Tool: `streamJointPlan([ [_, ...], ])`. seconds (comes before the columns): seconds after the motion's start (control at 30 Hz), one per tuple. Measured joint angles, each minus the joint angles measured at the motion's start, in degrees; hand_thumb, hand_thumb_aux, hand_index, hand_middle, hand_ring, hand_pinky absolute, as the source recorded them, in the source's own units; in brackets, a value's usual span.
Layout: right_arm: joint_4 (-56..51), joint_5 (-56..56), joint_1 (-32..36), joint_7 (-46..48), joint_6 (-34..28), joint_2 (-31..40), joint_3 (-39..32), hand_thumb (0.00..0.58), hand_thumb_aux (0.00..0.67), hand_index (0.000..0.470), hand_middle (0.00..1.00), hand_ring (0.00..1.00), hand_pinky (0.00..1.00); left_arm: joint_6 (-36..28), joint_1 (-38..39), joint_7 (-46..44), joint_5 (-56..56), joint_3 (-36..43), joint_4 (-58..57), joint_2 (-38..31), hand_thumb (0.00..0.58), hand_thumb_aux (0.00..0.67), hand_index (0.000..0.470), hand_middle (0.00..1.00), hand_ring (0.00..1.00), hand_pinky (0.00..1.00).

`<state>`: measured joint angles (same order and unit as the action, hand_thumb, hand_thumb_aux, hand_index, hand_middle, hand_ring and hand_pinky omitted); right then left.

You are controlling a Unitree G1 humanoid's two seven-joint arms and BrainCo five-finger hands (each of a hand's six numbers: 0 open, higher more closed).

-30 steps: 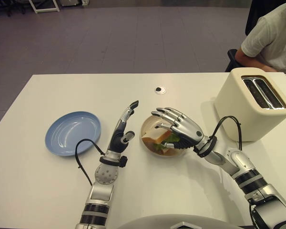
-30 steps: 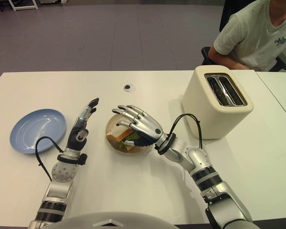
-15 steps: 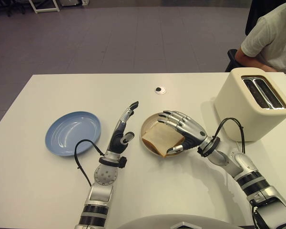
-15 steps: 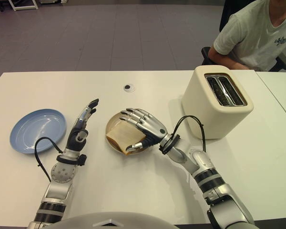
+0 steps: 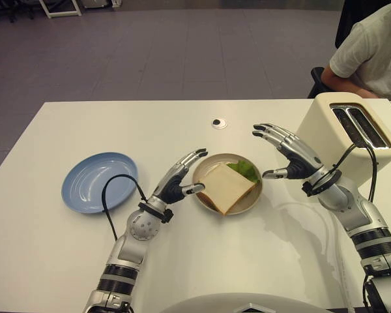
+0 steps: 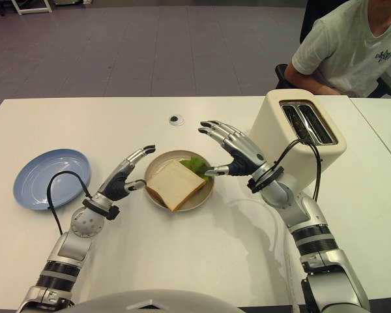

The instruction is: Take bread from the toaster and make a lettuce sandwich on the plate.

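Note:
A beige plate [image 5: 252, 197] in the middle of the table holds a sandwich: a slice of bread [image 5: 224, 187] on top, green lettuce [image 5: 246, 170] peeking out at its far right, another slice under it. My left hand [image 5: 178, 183] is open just left of the plate, fingertips close to its rim. Raised above the table to the plate's right is my right hand [image 5: 289, 153], open and holding nothing. The cream toaster [image 5: 344, 139] stands at the right, its two slots dark.
A blue plate [image 5: 99, 180] lies at the left of the table. A small black-and-white disc [image 5: 218, 122] sits farther back. A cable loops from each wrist. A person sits behind the toaster, touching nothing.
My right hand let go of the top slice, lifted off the sandwich and drew back to the right. My left hand tipped from upright down toward the plate's left rim.

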<state>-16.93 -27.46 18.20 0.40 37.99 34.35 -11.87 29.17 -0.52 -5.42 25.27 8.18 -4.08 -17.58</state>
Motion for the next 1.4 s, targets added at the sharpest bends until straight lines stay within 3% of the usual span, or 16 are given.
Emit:
streamJointPlan([
  [0.3, -6.2, 1.5, 1.47, 2.28, 1.28, -2.01, -0.18, 0.0, 0.0, 0.0, 0.0, 0.0, 0.0, -2.98, -0.26, 8.63, 21.18, 5.27, 1.69, -3.54, 0.0, 0.0, 0.0, 0.0, 0.0, 0.0],
  [0.63, -6.06, 1.69, 1.82, 4.76, 3.62, -2.53, -1.34, 0.0, 0.0, 0.0, 0.0, 0.0, 0.0, -4.38, 3.01, 3.24, 22.91, 8.56, 13.98, -7.09, 0.0, 0.0, 0.0, 0.0, 0.0, 0.0],
  [0.67, -5.06, 2.32, 0.95, 6.45, 5.66, -2.32, -2.13, 0.049, 0.029, 0.02, 0.0, 0.0, 0.0, -4.58, 3.91, 3.12, 22.4, 7.62, 16.0, -7.64, 0.0, 0.0, 0.0, 0.0, 0.0, 0.0],
  [0.7, -3.63, 4.3, -0.68, 7.87, 7.48, -1.89, -2.37, 0.494, 0.413, 0.289, 0.0, 0.0, 0.0, -4.84, 4.99, 3.14, 20.96, 6.26, 17.93, -8.08, 0.0, 0.0, 0.0, 0.0, 0.0, 0.0],
  [0.73, -2.08, 6.64, -2.14, 9.16, 8.52, -1.12, -2.35, 0.58, 0.67, 0.47, 0.0, 0.0, 0.0, -4.75, 5.98, 3.18, 19.52, 4.9, 19.55, -8.25, 0.0, 0.0, 0.0, 0.0, 0.0, 0.0],
  [0.77, 0.24, 9.05, -4.05, 10.4, 9.86, 0.29, -1.69, 0.58, 0.67, 0.47, 0.0, 0.0, 0.0, -4.28, 7.53, 3.38, 16.84, 2.98, 21.73, -8.58, 0.297, 0.202, 0.142, 0.0, 0.0, 0.0],
  [0.8, 3.17, 11.32, -6.6, 11.5, 11.05, 2.6, -0.38, 0.58, 0.67, 0.47, 0.0, 0.0, 0.0, -3.0, 9.54, 3.52, 13.8, 0.6, 24.09, -10.01, 0.493, 0.41, 0.288, 0.0, 0.0, 0.0],
  [0.83, 5.46, 12.82, -8.52, 12.83, 11.64, 4.52, 0.59, 0.58, 0.67, 0.47, 0.0, 0.0, 0.0, -1.83, 11.11, 2.99, 10.68, -1.02, 24.83, -11.29, 0.58, 0.67, 0.47, 0.0, 0.0, 0.0],
  [0.93, 12.82, 18.68, -15.55, 19.51, 11.47, 12.24, 1.87, 0.58, 0.67, 0.47, 0.0, 0.0, 0.0, 1.72, 17.44, -0.35, 5.11, -5.37, 24.11, -17.6, 0.58, 0.67, 0.47, 0.0, 0.0, 0.0],
  [0.97, 14.87, 21.07, -17.86, 22.58, 10.7, 14.55, 1.7, 0.58, 0.67, 0.47, 0.85, 0.85, 0.85, 2.68, 19.2, -1.99, 4.83, -6.05, 23.43, -19.75, 0.58, 0.67, 0.47, 0.0, 0.0, 0.0],
  [1.0, 16.52, 23.47, -19.64, 25.15, 9.64, 16.3, 1.19, 0.58, 0.67, 0.47, 1.0, 1.0, 1.0, 3.09, 20.24, -3.63, 3.68, -6.18, 22.81, -21.16, 0.58, 0.67, 0.47, 0.53, 0.53, 0.53],
  [1.03, 18.72, 26.0, -21.24, 27.95, 8.43, 17.97, 0.72, 0.58, 0.67, 0.47, 1.0, 1.0, 1.0, 3.93, 20.68, -5.62, 1.84, -6.09, 22.39, -22.36, 0.58, 0.67, 0.47, 1.0, 1.0, 1.0],
  [1.17, 22.39, 26.88, -22.18, 33.73, 3.55, 18.79, -1.58, 0.58, 0.67, 0.47, 1.0, 1.0, 1.0, 5.41, 19.31, -10.89, -1.11, -1.97, 20.52, -23.57, 0.58, 0.67, 0.47, 1.0, 1.0, 1.0],
  [1.27, 17.02, 19.05, -18.86, 36.36, -1.35, 15.11, -5.51, 0.58, 0.67, 0.47, 1.0, 1.0, 1.0, 5.37, 13.59, -13.52, 1.59, 2.72, 15.21, -22.03, 0.58, 0.67, 0.47, 1.0, 1.0, 1.0],
  [1.4, 11.98, 12.89, -15.16, 35.89, -2.52, 11.83, -6.71, 0.58, 0.67, 0.47, 1.0, 1.0, 1.0, 5.87, 9.61, -15.64, 1.74, 6.36, 11.1, -20.89, 0.58, 0.67, 0.47, 1.0, 1.0, 1.0],
])
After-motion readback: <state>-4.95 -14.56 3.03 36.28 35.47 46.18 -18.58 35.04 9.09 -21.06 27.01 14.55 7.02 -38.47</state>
